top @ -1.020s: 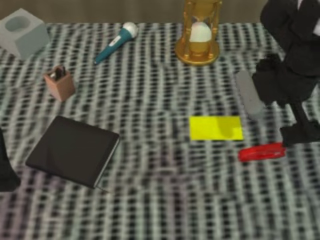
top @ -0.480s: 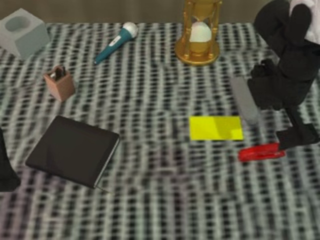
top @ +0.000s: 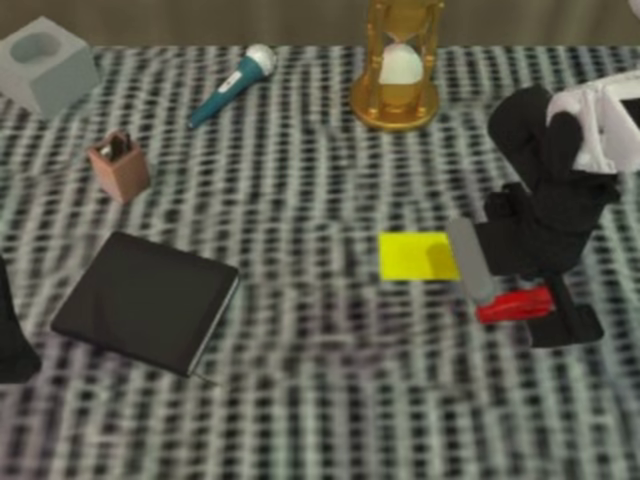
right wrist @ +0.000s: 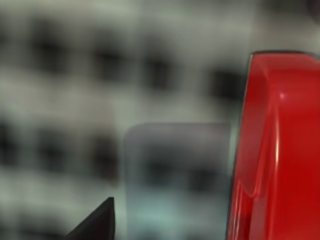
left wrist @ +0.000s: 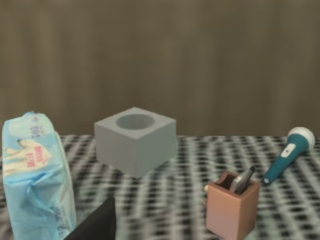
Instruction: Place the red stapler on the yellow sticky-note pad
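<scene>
The red stapler (top: 507, 306) lies flat on the checked cloth, just right of and a little nearer than the yellow sticky-note pad (top: 415, 255); the two do not touch. My right gripper (top: 522, 298) hangs low over the stapler's right half, open, and its black body hides that end. In the right wrist view the stapler (right wrist: 280, 150) fills one side very close up, with one dark fingertip (right wrist: 100, 222) beside it. My left arm (top: 12, 345) is parked at the table's left edge, its gripper open.
A black notebook (top: 148, 300) lies at front left. Behind it stand a brown pen holder (top: 118, 165) and a grey cube with a round hole (top: 45, 65). A teal microphone (top: 232, 85) and a gold hourglass (top: 397, 65) sit at the back. A tissue pack (left wrist: 35, 180) shows in the left wrist view.
My right arm has swung forward and left and come down over the stapler. The stapler, the pad and the left arm have not moved.
</scene>
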You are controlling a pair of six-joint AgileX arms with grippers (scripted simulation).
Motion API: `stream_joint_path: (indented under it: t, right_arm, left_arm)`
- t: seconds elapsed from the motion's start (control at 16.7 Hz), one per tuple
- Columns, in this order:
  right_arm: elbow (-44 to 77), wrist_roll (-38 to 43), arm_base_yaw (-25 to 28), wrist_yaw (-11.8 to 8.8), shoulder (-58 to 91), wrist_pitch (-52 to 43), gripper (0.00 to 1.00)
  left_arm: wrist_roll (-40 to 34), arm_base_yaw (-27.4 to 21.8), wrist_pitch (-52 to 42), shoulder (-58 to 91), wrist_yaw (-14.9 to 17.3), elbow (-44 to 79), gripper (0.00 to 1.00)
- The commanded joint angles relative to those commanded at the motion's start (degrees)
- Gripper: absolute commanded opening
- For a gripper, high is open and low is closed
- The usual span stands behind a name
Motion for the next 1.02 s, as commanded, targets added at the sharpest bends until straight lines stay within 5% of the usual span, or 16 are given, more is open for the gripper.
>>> stream_joint_path:
  t: [0.24,1.02]
  right_arm:
    - [-0.39,0.0,0.01,0.0,0.23,0.5,1.0]
    - [-0.39,0.0,0.01,0.0,0.23,0.5,0.02]
  left_arm:
    - [0.0,0.0,0.0,0.0,0.0,0.0,1.0]
    - [0.0,0.0,0.0,0.0,0.0,0.0,1.0]
